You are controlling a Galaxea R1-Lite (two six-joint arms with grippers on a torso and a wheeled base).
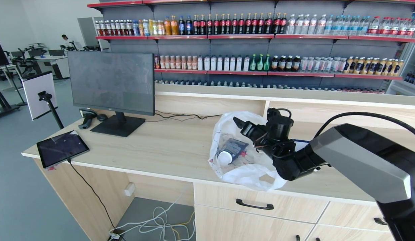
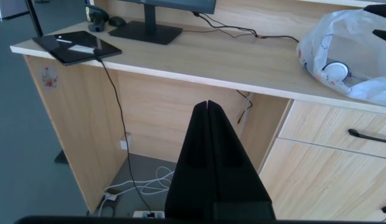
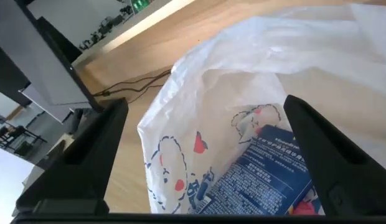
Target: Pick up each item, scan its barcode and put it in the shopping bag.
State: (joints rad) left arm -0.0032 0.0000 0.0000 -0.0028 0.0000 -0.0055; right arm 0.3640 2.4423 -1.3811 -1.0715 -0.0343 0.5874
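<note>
Just below the open, empty right gripper (image 3: 205,106), a white plastic bag (image 1: 251,175) holds a blue packet (image 3: 268,171) and a white-lidded tub (image 1: 224,156); the left gripper (image 2: 207,107) is closed.

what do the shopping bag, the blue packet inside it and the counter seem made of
The shopping bag: thin translucent white plastic film, likely; it crumples and its contents show through. The blue packet: probably smooth printed plastic film, lying flat like a pouch. The counter: matte pale wood-grain surface, laminate or real wood, cannot tell.
</note>
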